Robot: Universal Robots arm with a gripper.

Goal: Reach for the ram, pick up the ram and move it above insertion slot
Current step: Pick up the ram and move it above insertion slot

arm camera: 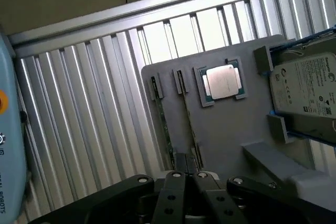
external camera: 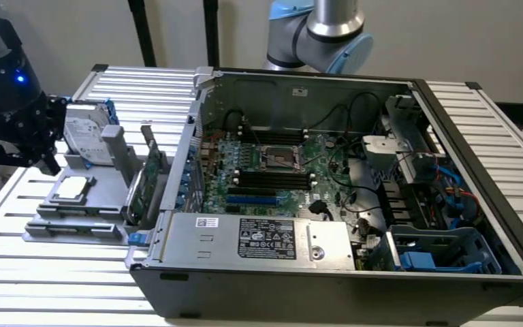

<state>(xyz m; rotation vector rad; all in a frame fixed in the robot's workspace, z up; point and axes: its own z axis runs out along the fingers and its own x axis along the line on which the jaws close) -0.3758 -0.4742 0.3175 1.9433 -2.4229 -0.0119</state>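
Note:
On the grey fixture plate (arm camera: 231, 129), two thin green boards stand on edge in holders. The ram (arm camera: 190, 119) appears to be the one nearer the CPU; the other board (arm camera: 163, 124) stands beside it. My gripper (arm camera: 187, 160) hangs above the near end of the ram with its black fingers (arm camera: 175, 182) together and nothing visibly between them. In the exterior view the gripper (external camera: 27, 146) is at the left, beside the fixture (external camera: 80, 211). The motherboard's black slots (external camera: 271, 178) lie inside the open case, far from the gripper.
A silver hard drive (arm camera: 307, 90) and a CPU (arm camera: 223, 82) sit on the fixture. A taller green card (external camera: 157, 170) stands next to the case wall. The open computer case (external camera: 353, 272) takes up the middle of the slatted metal table (external camera: 52, 272).

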